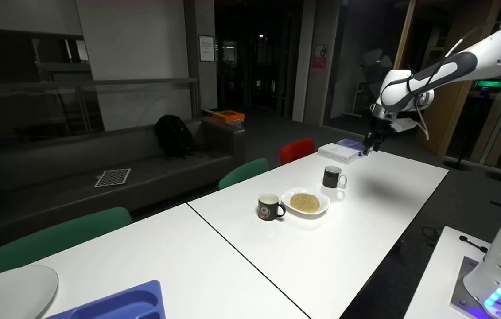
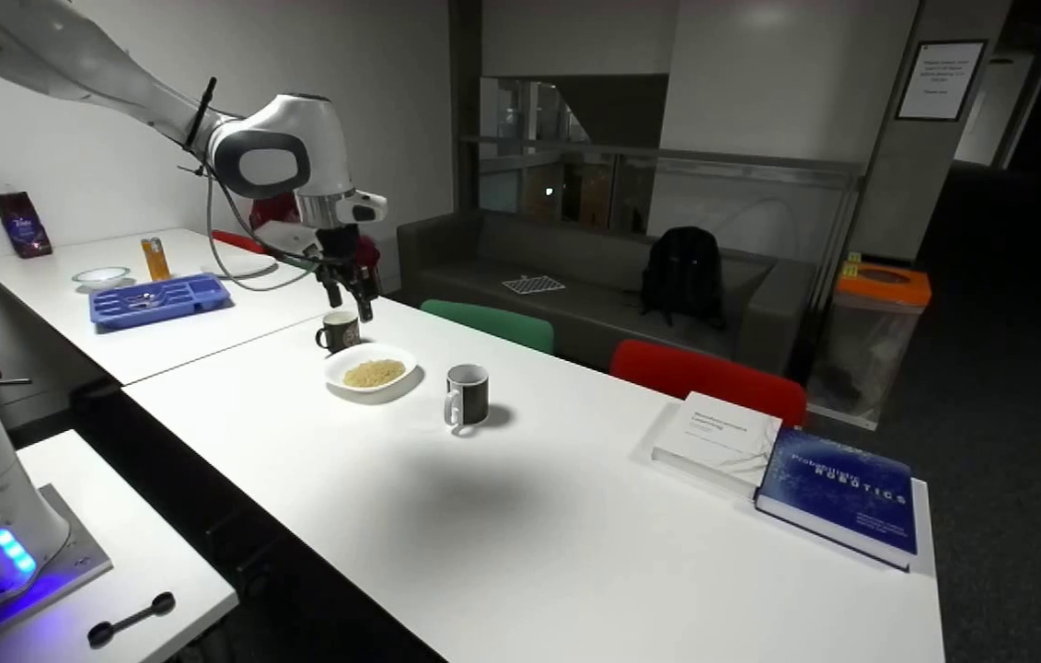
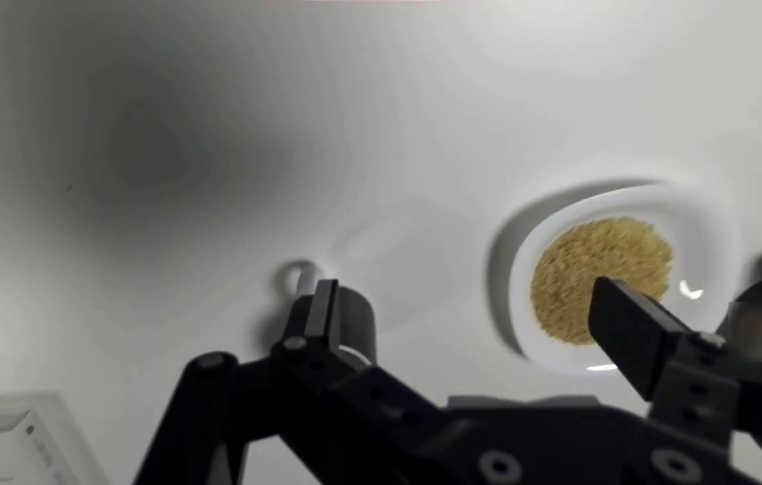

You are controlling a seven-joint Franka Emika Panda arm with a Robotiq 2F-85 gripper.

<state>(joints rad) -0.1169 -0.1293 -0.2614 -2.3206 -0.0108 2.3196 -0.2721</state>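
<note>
My jaws: wide apart above the surface (image 2: 483,589), holding nothing
Grain (image 3: 576,269): in the bowl (image 3: 697,236) standing on it
White-handled mug (image 2: 476,398): upright near the bowl, ungripped
Black mug (image 1: 266,210): upright beside the bowl
Grasp: none made yet, I judge; handling remains

We count one bowl (image 3: 701,229) with one heap of grain (image 3: 579,269) in it; two mugs (image 2: 476,396) (image 2: 341,332) near the bowl; and, well apart from it, two books (image 2: 718,437) (image 2: 838,488), one blue tray (image 1: 133,301) and one backpack (image 2: 684,274).
</note>
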